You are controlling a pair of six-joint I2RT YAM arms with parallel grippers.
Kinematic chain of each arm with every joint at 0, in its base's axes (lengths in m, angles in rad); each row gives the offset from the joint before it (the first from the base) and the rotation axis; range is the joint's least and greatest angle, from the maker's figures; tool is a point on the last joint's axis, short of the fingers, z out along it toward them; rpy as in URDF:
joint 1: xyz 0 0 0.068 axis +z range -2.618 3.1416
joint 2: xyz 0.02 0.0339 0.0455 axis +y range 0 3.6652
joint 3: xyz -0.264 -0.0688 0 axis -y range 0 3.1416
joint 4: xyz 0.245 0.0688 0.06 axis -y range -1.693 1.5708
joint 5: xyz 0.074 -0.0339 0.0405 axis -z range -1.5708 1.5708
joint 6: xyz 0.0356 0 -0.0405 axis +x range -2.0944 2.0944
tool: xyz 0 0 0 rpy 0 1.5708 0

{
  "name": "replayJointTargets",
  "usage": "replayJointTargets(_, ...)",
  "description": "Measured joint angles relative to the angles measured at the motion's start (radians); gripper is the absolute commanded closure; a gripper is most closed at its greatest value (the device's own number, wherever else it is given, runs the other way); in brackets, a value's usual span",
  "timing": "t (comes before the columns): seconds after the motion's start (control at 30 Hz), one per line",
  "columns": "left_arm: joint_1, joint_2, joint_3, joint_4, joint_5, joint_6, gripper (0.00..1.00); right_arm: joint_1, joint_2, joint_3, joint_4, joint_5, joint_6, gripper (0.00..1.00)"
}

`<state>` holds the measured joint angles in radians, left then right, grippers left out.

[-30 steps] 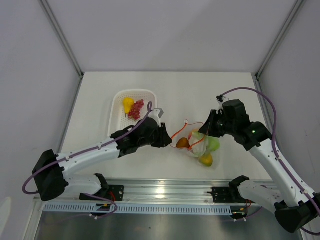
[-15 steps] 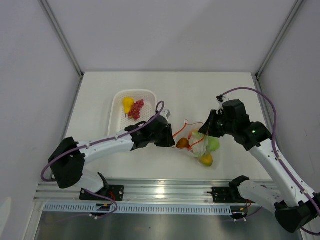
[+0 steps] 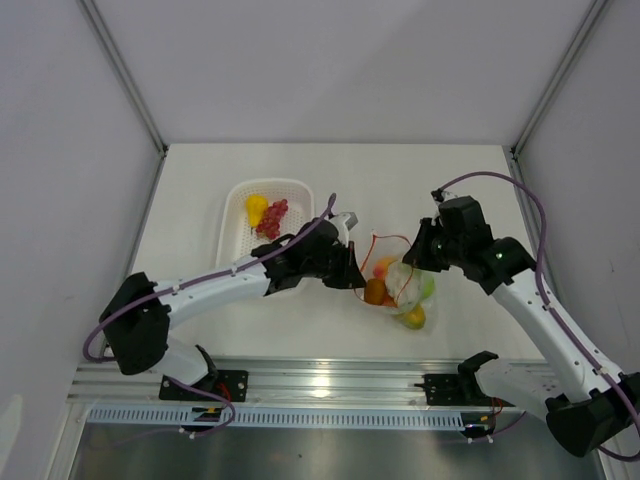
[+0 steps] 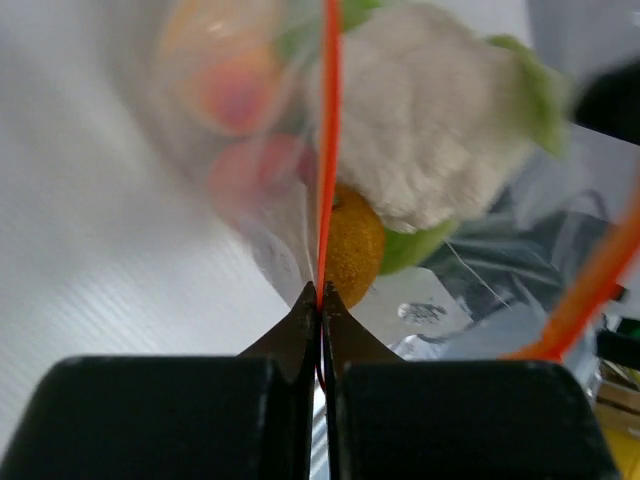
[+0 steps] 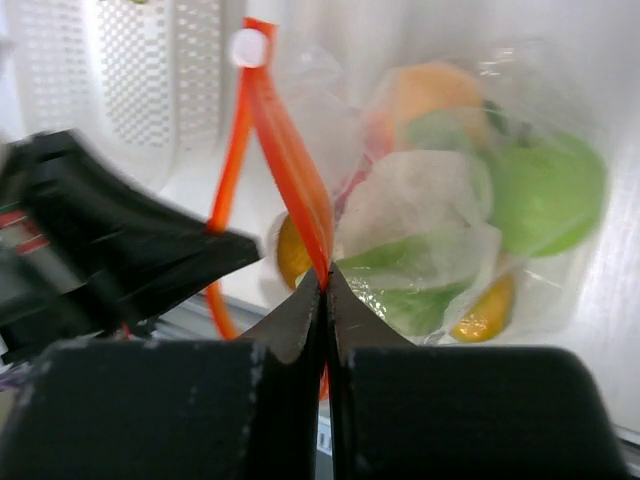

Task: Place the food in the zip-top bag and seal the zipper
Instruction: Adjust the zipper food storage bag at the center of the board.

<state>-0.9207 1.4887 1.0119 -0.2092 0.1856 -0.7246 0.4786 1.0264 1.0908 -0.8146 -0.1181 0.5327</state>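
Note:
The clear zip-top bag hangs between both grippers with food in it: white cauliflower, a green apple, an orange fruit and a yellow one. Its orange-red zipper gapes in a loop. My left gripper is shut on the left run of the zipper strip. My right gripper is shut on the right run, below the white slider. In the top view the left gripper and the right gripper flank the bag's mouth.
A white perforated basket stands at the left behind the left arm, holding purple-red grapes and a yellow fruit. The metal rail runs along the near edge, and grey walls close in the table.
The left arm reached right to the bag and its jaws shut on the zipper strip. The bag has shifted and lifted slightly. The right gripper kept its hold.

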Motion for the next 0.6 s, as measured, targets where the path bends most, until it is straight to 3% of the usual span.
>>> replayJointTargets(0.3,-0.013,-0.149,0.099,0.007,0.112,0.001,0.99,-0.010,-0.043,0.064,-0.031,0.051,-0.030,1.00)
replayJointTargets(0.43,-0.008,-0.100,0.128,0.013,0.119,0.002,1.00,-0.027,-0.047,-0.019,0.045,0.019,-0.030,1.00)
replayJointTargets(0.6,0.007,0.027,0.131,-0.036,0.126,0.004,0.99,-0.045,0.095,-0.048,0.048,-0.023,-0.037,1.00)
